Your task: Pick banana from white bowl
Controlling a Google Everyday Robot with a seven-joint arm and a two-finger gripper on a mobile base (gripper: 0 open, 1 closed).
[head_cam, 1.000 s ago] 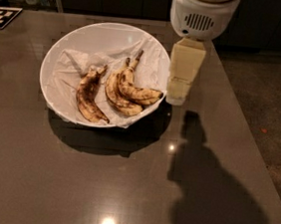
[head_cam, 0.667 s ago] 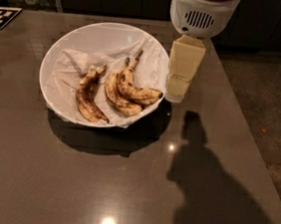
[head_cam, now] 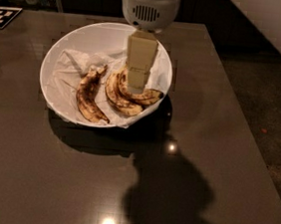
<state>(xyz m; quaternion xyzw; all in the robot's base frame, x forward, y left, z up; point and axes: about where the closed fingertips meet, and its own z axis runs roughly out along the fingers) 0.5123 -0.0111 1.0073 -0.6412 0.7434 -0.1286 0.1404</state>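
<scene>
The white bowl (head_cam: 61,55) stands on the dark table, lined with crumpled white paper (head_cam: 78,60). Three bananas lie in it. The banana (head_cam: 146,98), yellow with brown spots and a dark end, lies at the right of the group. A yellower banana (head_cam: 115,95) lies against it, and a mostly brown-mottled banana (head_cam: 85,101) lies to the left. My gripper (head_cam: 135,86) hangs over the bowl, its cream tip overlapping the upper part of the banana in the picture, hiding the stem. I cannot tell whether it touches.
The dark table (head_cam: 211,156) runs to an edge at the right, with floor (head_cam: 277,98) beyond. A black-and-white marker tag (head_cam: 1,17) lies at the far left corner. The arm's shadow falls on the table in front of the bowl.
My gripper has moved from beside the bowl's right rim to over the bowl. The bananas have not moved.
</scene>
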